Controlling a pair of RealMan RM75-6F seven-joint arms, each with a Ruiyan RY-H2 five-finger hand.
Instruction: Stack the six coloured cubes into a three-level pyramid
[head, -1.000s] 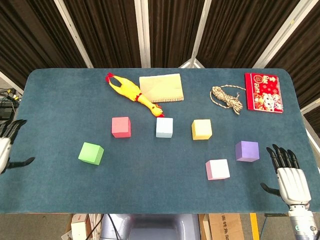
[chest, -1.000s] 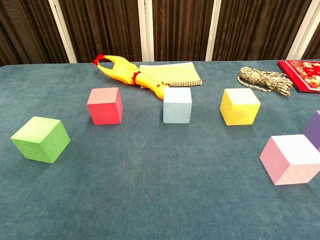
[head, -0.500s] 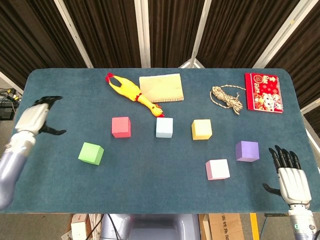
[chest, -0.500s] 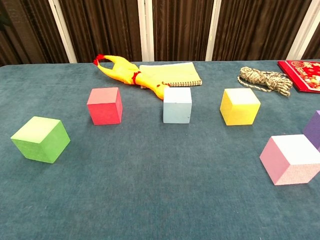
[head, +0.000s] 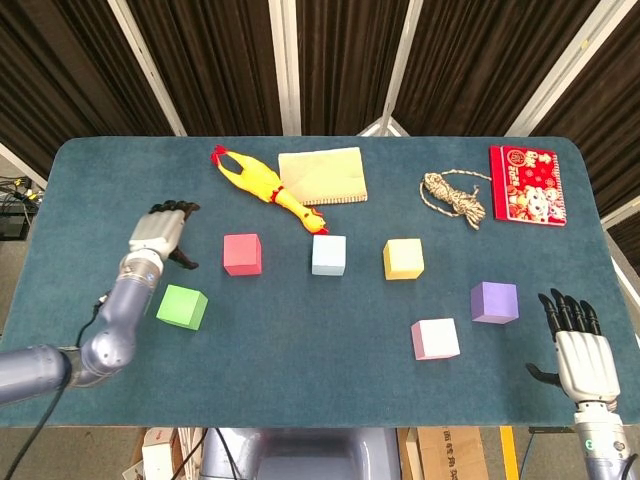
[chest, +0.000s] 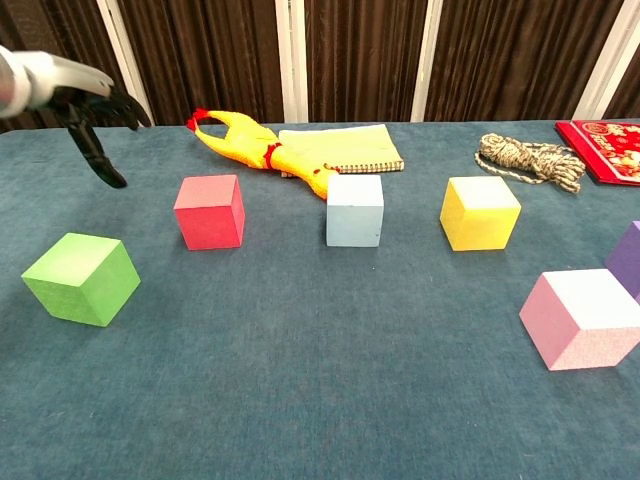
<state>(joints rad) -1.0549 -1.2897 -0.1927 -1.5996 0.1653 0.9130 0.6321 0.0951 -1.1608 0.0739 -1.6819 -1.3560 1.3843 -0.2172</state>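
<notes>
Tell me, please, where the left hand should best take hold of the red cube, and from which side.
Probably from above, fingers on two opposite side faces. The red cube sits flat and square with free space around it, and the left hand hovers open just beside it, on the side away from the light blue cube.

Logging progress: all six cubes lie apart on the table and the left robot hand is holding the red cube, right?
Not quite. The left robot hand holds nothing; the head view shows it beside the red cube, fingers apart. All six cubes do lie apart on the table.
</notes>
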